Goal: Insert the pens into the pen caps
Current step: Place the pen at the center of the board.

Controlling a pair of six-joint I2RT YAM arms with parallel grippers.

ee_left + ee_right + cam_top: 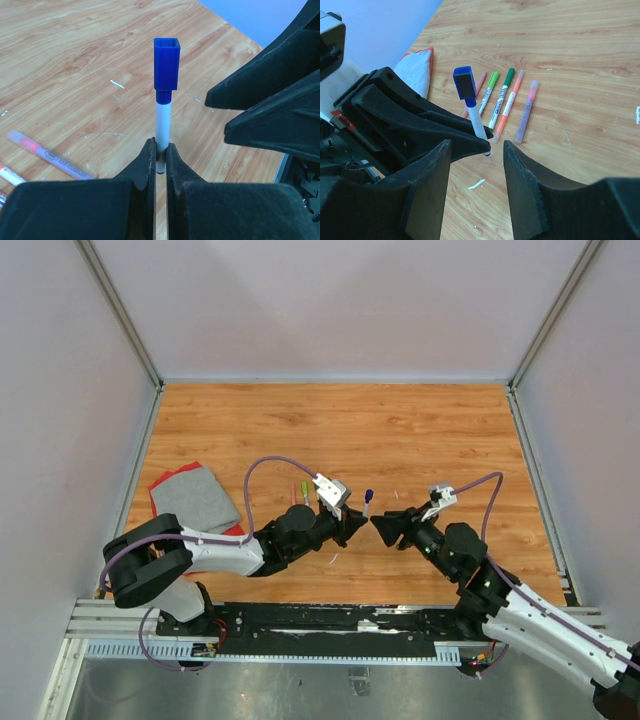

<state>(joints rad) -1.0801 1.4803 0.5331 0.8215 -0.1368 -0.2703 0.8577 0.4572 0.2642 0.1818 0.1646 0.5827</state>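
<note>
Left tool (pixel 160 147) was clamped on the lower end of the blue pen (pixel 162 120), holding it upright above the desk (pixel 400 430), roughly mid-desk in front of the bases. Blue cap (pixel 166 65) sat on the pen's upper end, in line with the barrel; a short blue collar showed below it, so I could not tell if it was pushed fully home.

Right tool (pixel 476 145) had its jaws apart and held nothing. Its fingers were both still to the right of the left tool's tip and the pen, close but not touching the pen as far as I could see.

Other pens lay side by side on the desk past the tools: light green pen (pixel 490 92), dark green pen (pixel 502 97), orange pen (pixel 510 105), purple pen (pixel 527 110), plus one more partly hidden behind the blue cap. They looked capped. No loose caps in any view.

Grey cloth (pixel 195 498) lay on a red one at desk left, well apart from the pens.

Progress guess: the blue pen looked capped or nearly so; what was left was to set it down and check the row.
</note>
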